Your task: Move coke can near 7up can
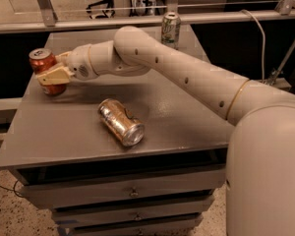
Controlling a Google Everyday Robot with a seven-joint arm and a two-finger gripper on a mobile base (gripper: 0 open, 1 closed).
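Red coke can with a silver top is at the grey metal worktop's ten o'clock edge, clasped by the cream gripper, its jaws closed around the can. Pale green and white 7up can stands upright at one o'clock, well apart. Shiny gold-bronze can lies on its side near the centre.

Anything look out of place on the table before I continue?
The gold-bronze can lies on its side mid-table, end toward the front edge; no spill shows. The gripper holds the coke can near the left edge, and the 7up can stands upright at the back.
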